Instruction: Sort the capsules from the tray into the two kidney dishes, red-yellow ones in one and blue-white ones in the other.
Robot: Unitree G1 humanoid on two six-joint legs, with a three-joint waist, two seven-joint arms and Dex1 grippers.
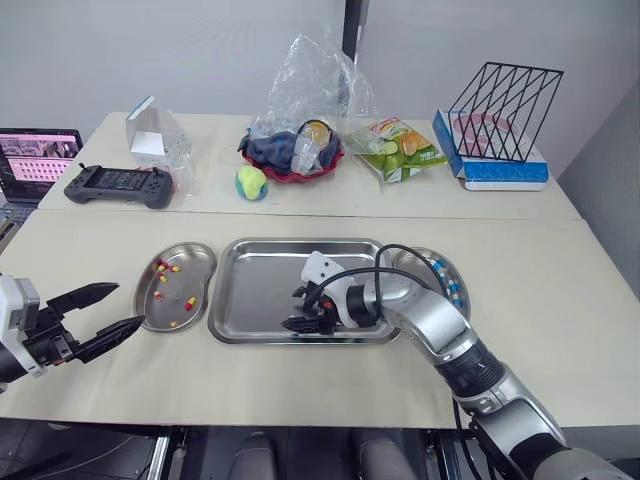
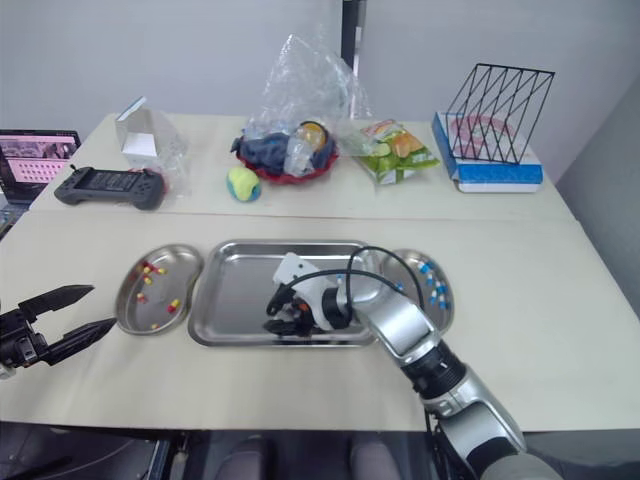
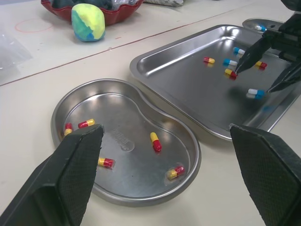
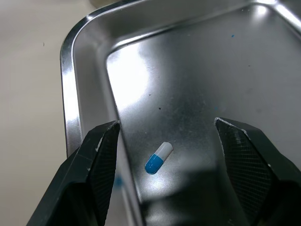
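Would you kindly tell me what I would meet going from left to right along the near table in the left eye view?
left gripper → left kidney dish → tray → right kidney dish

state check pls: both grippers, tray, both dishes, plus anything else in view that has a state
Left gripper: open, empty.
Right gripper: open, low over the tray, nothing gripped.
Blue-white capsule: lying loose on the tray floor between the right gripper's fingers.
Tray: not cleared, both colours in it.
Left dish: holds red-yellow capsules.
Right dish: holds blue-white capsules.
Laptop: open, screen lit.
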